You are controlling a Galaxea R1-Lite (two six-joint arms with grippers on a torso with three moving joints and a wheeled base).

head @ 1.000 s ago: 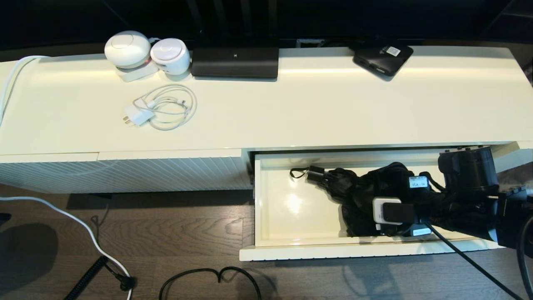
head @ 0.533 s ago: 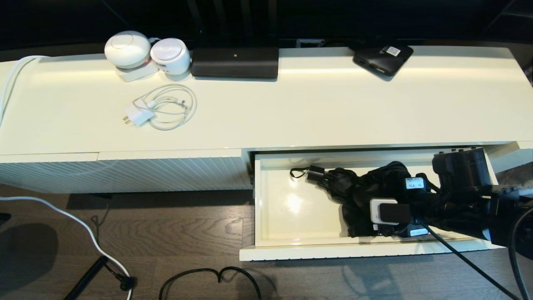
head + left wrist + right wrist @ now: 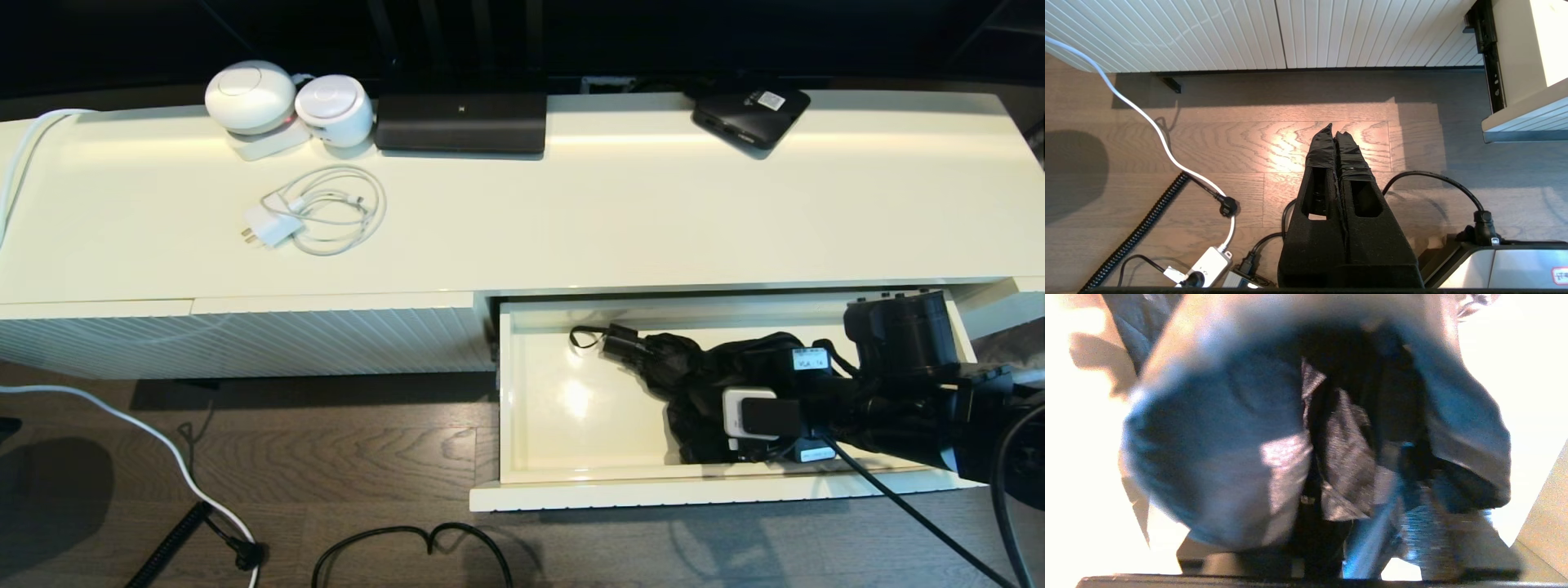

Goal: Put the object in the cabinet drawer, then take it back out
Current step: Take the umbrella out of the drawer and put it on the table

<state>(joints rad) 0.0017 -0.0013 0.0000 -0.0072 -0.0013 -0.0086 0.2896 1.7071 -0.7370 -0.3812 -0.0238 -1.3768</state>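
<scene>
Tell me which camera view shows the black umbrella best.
The head view: the umbrella lies in the open drawer, partly hidden by my right gripper, handle and strap visible. The right wrist view shows only blurred fabric close up. The left wrist view shows none of it.

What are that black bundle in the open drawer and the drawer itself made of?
The umbrella looks like thin woven synthetic fabric: it rumples loosely and shows a faint sheen. The drawer seems to be lacquered or laminated board: its cream inside is glossy and mirrors the light.
</scene>
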